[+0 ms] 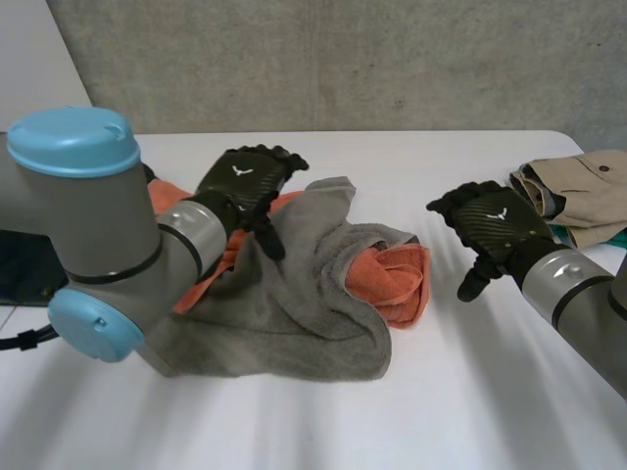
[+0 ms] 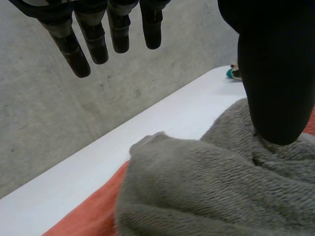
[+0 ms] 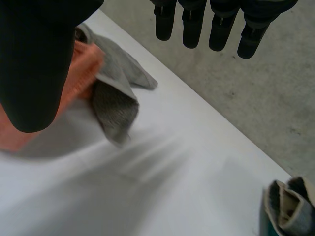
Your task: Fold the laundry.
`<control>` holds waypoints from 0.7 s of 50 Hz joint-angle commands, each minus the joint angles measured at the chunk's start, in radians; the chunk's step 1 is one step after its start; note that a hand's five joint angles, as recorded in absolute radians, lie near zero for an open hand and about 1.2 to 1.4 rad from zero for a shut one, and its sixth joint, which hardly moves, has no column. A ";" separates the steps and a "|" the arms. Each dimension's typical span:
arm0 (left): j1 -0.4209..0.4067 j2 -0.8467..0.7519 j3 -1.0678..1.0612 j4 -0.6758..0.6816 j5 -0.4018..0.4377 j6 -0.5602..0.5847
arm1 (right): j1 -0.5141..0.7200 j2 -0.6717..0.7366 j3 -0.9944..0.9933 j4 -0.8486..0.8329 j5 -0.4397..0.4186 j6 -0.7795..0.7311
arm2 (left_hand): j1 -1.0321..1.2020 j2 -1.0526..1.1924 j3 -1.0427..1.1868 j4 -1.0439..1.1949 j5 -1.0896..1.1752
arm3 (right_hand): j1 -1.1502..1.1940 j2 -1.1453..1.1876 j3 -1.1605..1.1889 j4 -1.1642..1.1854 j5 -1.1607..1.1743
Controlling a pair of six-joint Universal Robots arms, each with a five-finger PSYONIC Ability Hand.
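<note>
- Here, at the left, the left hand (image 1: 245,181) hangs over the far left part of a grey towel (image 1: 294,304). Its fingers (image 2: 93,42) are straight and spread, holding nothing, and the thumb tip hangs above the grey cloth.
- The grey towel lies crumpled on the white desk (image 1: 441,411), left of the middle, draped over an orange towel (image 1: 400,284).
- The orange towel shows in two places. One part lies beside the left wrist, behind the grey one, and a folded bulge pokes out at the grey towel's right edge.
- The right hand (image 1: 490,227) hovers over bare desk, just right of that bulge and apart from it. Its fingers (image 3: 192,27) are straight and apart, gripping nothing.
- At the far right edge lies a pile of beige clothes (image 1: 583,191) with a bit of teal cloth (image 1: 598,235) beneath, behind the right hand.
</note>
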 commanded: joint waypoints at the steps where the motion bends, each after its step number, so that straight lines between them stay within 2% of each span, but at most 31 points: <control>1: 0.053 0.017 0.006 -0.040 0.017 0.083 | 0.055 -0.035 -0.073 0.040 0.015 0.072 | -0.034 -0.035 -0.037 -0.034 -0.049 | -0.051 -0.029 -0.032 -0.035 -0.043; 8: 0.131 0.043 -0.005 -0.060 -0.001 0.151 | 0.181 0.054 -0.275 0.175 0.026 0.166 | -0.034 -0.035 -0.037 -0.034 -0.049 | -0.051 -0.029 -0.032 -0.035 -0.043; 15: 0.249 0.118 -0.100 -0.067 0.009 0.156 | 0.322 0.302 -0.576 0.313 0.057 0.242 | -0.034 -0.035 -0.037 -0.034 -0.049 | -0.051 -0.029 -0.032 -0.035 -0.043; 21: 0.334 0.216 -0.224 -0.017 0.071 0.146 | 0.395 0.560 -0.861 0.377 0.121 0.316 | -0.034 -0.035 -0.037 -0.034 -0.049 | -0.051 -0.029 -0.032 -0.035 -0.043; 28: 0.362 0.271 -0.321 0.042 0.095 0.137 | 0.443 0.778 -1.085 0.402 0.146 0.367 | -0.034 -0.035 -0.037 -0.034 -0.049 | -0.022 0.000 -0.003 -0.006 -0.014; 30: 0.363 0.279 -0.345 0.054 0.099 0.137 | 0.452 0.838 -1.139 0.405 0.181 0.362 | -0.034 -0.035 -0.037 -0.034 -0.049 | 0.086 0.108 0.105 0.102 0.094; 32: 0.363 0.284 -0.357 0.058 0.099 0.137 | 0.458 0.861 -1.162 0.405 0.207 0.354 | -0.034 -0.035 -0.037 -0.034 -0.049 | 0.338 0.360 0.357 0.354 0.345; 33: 0.363 0.287 -0.365 0.061 0.097 0.139 | 0.458 0.858 -1.173 0.399 0.222 0.341 | -0.034 -0.035 -0.037 -0.034 -0.049 | 0.947 0.969 0.966 0.963 0.955; 34: 0.362 0.287 -0.370 0.063 0.098 0.140 | 0.457 0.849 -1.174 0.396 0.227 0.338 | -0.034 -0.035 -0.037 -0.034 -0.049 | 1.168 1.190 1.187 1.184 1.176; 35: 0.362 0.287 -0.371 0.065 0.099 0.142 | 0.454 0.835 -1.173 0.391 0.233 0.334 | -0.034 -0.035 -0.037 -0.034 -0.049 | 1.171 1.193 1.190 1.186 1.178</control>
